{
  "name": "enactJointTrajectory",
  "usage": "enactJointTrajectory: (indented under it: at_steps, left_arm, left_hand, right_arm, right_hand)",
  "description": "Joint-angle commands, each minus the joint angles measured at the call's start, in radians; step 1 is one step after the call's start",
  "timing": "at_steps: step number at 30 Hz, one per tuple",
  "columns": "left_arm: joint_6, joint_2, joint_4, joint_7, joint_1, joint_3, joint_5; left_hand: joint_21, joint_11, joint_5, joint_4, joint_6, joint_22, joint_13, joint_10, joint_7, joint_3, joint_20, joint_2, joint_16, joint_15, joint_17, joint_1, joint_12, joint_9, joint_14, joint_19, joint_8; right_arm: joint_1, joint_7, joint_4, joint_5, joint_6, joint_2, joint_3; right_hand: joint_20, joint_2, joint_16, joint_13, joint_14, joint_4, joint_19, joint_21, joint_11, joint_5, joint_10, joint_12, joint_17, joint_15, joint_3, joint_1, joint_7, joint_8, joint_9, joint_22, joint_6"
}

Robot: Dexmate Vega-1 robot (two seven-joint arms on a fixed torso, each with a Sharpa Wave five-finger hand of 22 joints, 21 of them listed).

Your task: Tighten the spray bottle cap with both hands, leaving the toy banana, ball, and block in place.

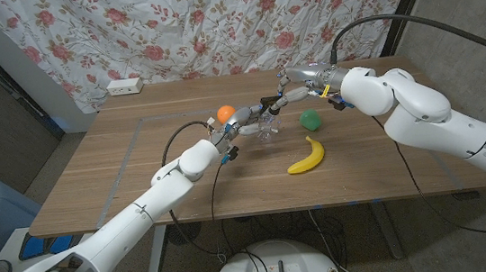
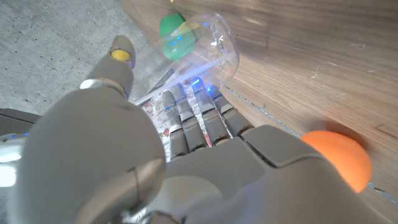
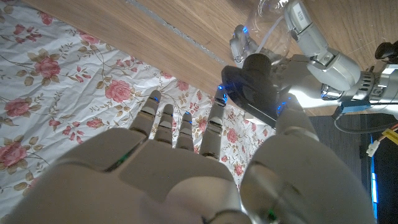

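Mid-tightening: gripping the clear spray bottle (image 1: 267, 130) with left hand (image 1: 236, 135), clasping its cap (image 3: 258, 68) with right hand (image 1: 296, 83), leaving banana (image 1: 307, 156), ball (image 1: 225, 113), block (image 1: 311, 119) lying untouched on bench (image 1: 139, 179).

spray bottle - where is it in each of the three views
Head view: the clear spray bottle stands mid-table between the two hands, left of the green block.
Left wrist view: its clear body lies just beyond the left hand's fingers, the green block seen through it.
Right wrist view: clear plastic at the top edge, past the black cap.
Shared landmark: the wooden table.
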Motion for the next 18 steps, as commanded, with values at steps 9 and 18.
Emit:
enactJointTrajectory:
  at_steps: [9,18]
  left_arm:
    - [0.008,0.0,-0.005,-0.001,0.001,0.006,0.003]
    - [0.007,0.002,-0.005,-0.004,0.001,0.007,0.006]
  left_hand:
    - [-0.001,-0.017,0.007,0.063,0.094,0.005,0.005,0.031,0.019,0.075,-0.038,0.197,-0.005,-0.098,0.004,-0.145,0.006,0.004,0.008,0.008,0.123]
    - [-0.001,-0.016,0.007,0.063,0.095,0.005,0.006,0.031,0.021,0.077,-0.037,0.199,-0.006,-0.095,0.005,-0.147,0.005,0.004,0.007,0.008,0.123]
  right_arm:
    - [0.0,-0.007,0.001,-0.042,-0.049,0.028,-0.019]
    - [0.001,-0.007,-0.008,-0.049,-0.069,0.036,-0.024]
  right_hand:
    - [0.001,0.004,0.014,0.002,0.029,0.004,0.03,0.007,-0.007,0.001,0.052,0.018,0.006,-0.005,0.006,0.01,-0.007,0.049,0.015,0.003,0.082]
    - [0.0,0.011,0.026,0.001,0.055,0.016,0.054,0.009,-0.019,-0.001,0.116,0.029,0.01,-0.013,0.0,-0.015,0.0,0.093,0.013,0.002,0.185]
